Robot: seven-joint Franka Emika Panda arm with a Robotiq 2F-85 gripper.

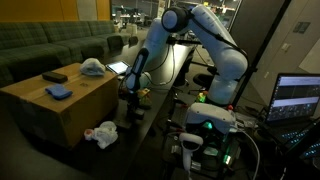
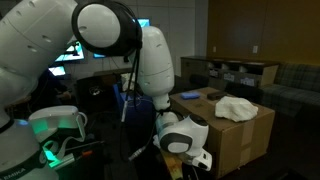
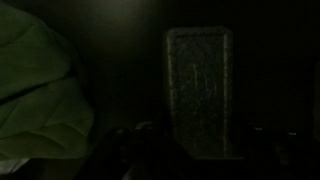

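Grey rectangular block before your jaws, pale cloth near it; jaws partly open.

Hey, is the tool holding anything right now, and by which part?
Nothing: the tool hangs beside the box, and its jaws are partly open.
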